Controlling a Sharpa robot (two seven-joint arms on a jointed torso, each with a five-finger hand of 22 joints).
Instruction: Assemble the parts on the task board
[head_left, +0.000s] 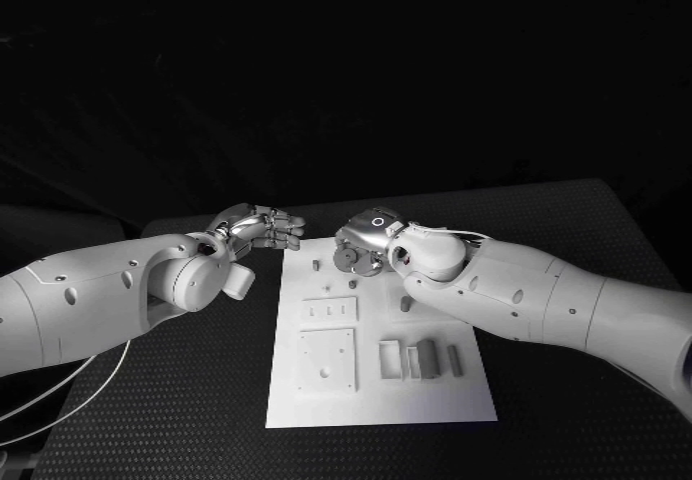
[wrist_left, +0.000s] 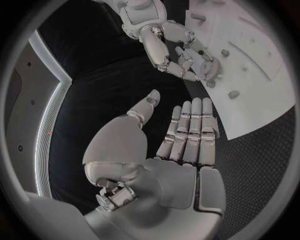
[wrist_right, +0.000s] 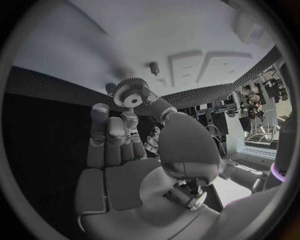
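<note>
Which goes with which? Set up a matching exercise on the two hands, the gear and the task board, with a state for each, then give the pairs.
Things:
1. left hand
2. right hand
3. gear
4. task board

States:
A. lies flat on the table
B. pinched between fingertips
C. holds nothing, fingers straight
D. holds the gear

Pairs: 1-C, 2-D, 3-B, 4-A.

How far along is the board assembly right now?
Early, by the look of it. The right robot hand holds a gear over the task board's far end. The left robot hand is open beside the board. Several loose parts still lie unplaced.
</note>
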